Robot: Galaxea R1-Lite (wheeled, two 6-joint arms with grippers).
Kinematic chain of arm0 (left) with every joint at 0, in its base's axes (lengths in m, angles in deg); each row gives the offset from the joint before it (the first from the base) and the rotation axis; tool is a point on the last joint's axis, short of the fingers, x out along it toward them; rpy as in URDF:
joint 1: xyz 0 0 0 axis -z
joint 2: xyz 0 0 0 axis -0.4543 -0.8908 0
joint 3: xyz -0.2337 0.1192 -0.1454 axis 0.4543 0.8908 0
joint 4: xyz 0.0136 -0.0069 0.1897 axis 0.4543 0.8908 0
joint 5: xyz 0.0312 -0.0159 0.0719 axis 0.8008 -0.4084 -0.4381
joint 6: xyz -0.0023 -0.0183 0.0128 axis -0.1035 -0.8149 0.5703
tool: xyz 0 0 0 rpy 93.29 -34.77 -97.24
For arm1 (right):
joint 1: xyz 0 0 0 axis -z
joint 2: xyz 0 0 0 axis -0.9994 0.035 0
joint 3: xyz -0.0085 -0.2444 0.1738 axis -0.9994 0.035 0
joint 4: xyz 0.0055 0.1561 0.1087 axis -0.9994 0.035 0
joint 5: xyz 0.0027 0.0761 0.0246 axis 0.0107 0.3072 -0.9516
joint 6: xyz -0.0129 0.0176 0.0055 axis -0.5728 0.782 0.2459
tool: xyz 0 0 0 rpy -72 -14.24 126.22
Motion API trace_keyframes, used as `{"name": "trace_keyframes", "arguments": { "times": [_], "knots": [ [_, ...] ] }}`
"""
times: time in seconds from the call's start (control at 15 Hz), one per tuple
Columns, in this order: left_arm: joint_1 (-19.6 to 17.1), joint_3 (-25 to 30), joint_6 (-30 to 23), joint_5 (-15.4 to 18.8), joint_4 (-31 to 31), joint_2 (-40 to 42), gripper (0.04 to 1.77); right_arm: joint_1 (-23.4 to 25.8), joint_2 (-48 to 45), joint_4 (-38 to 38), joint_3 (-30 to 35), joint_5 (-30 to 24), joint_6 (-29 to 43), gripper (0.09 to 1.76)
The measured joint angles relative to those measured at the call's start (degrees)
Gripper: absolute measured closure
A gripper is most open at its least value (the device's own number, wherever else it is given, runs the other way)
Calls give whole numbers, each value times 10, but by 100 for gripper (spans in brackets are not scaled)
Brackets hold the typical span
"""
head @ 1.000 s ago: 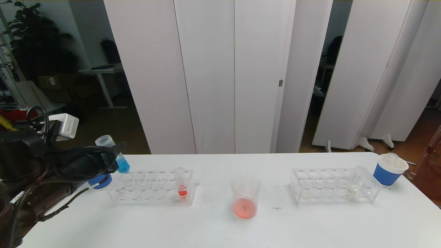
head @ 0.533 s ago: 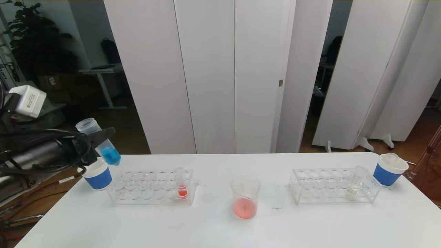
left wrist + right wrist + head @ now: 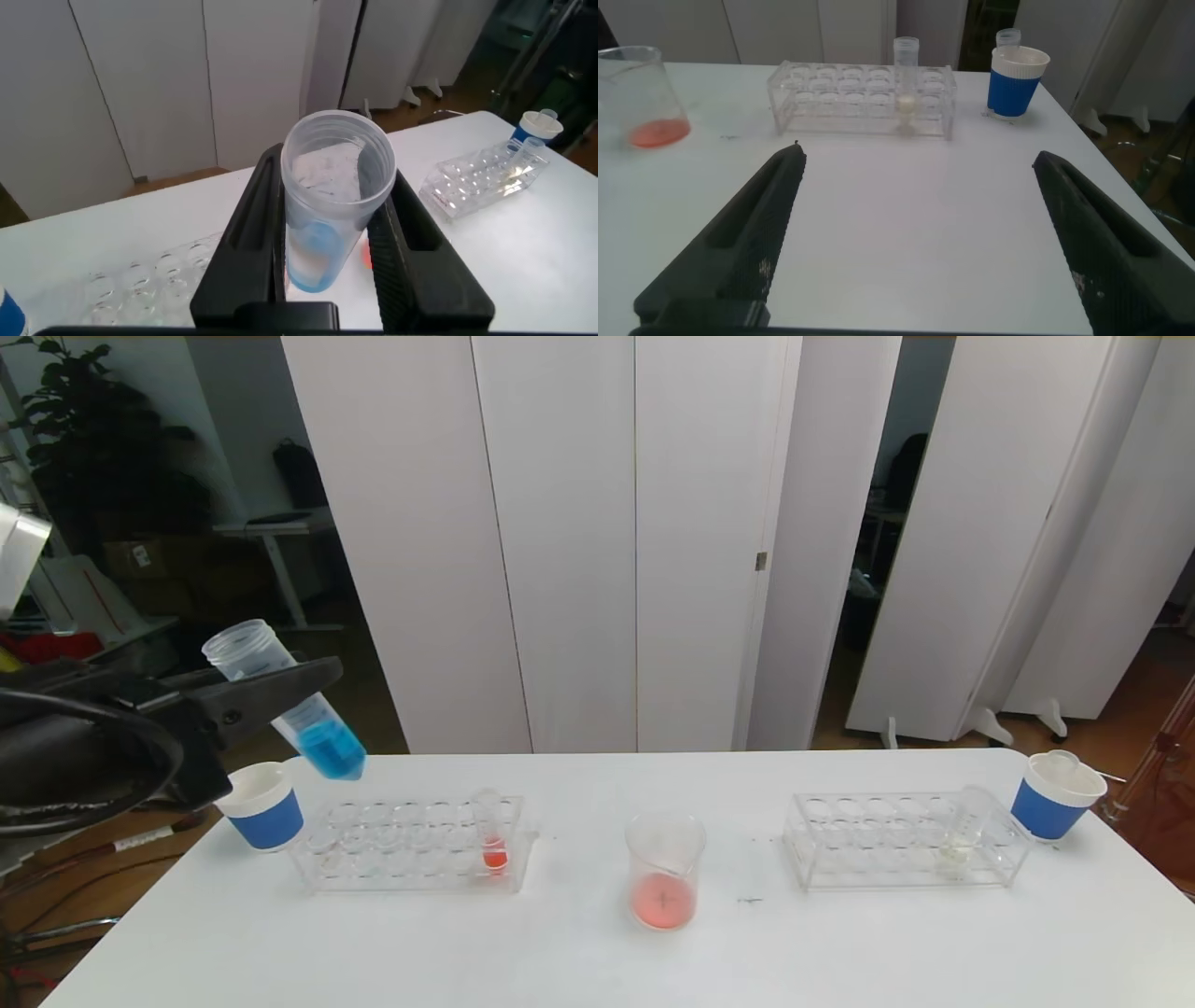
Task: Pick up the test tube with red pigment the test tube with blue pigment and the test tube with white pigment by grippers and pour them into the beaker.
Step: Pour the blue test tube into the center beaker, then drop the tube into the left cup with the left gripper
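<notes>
A white surface [image 3: 579, 961] carries two clear racks, left [image 3: 415, 845] and right [image 3: 906, 840], the beaker [image 3: 663, 868] between them, and a blue cup at the far left [image 3: 264, 805] and far right [image 3: 1055, 795].

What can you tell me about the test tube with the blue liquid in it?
The test tube with blue pigment is a clear, uncapped plastic tube with bright blue liquid in its tapered lower end. The left gripper holds it mid-body with jaws shut, tilted, mouth leaning away from the beaker, above the table's left end near the left rack.

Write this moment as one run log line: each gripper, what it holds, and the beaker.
left gripper: shut on blue tube, lifted above left rack | right gripper: open, empty | beaker: red liquid inside
</notes>
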Motion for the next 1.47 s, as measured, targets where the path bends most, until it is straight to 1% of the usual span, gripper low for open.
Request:
{"name": "trace_keyframes", "arguments": {
  "times": [0.13,0.2,0.27,0.33,0.47,0.73,1.0,1.13,1.33,1.47],
  "knots": [
    [22,3,3,35,-7,-4,122,0,0,0,0,0,0,10],
    [27,4,15,51,-7,-10,122,0,0,0,0,0,0,10],
    [33,4,37,60,-8,-18,122,0,0,0,0,0,0,10],
    [41,5,58,62,-9,-27,122,0,0,0,0,0,0,10],
    [58,6,79,63,-23,-49,122,0,0,0,0,0,0,10],
    [93,11,92,64,-104,-104,122,0,0,0,0,0,0,10],
    [141,7,150,63,-156,-170,122,0,0,0,0,0,0,10],
    [161,6,159,63,-199,-205,122,0,0,0,0,0,0,10],
    [173,3,170,65,-252,-252,122,0,0,0,0,0,0,10],
    [174,4,201,66,-267,-276,122,0,0,0,0,0,0,10]
  ]
}}
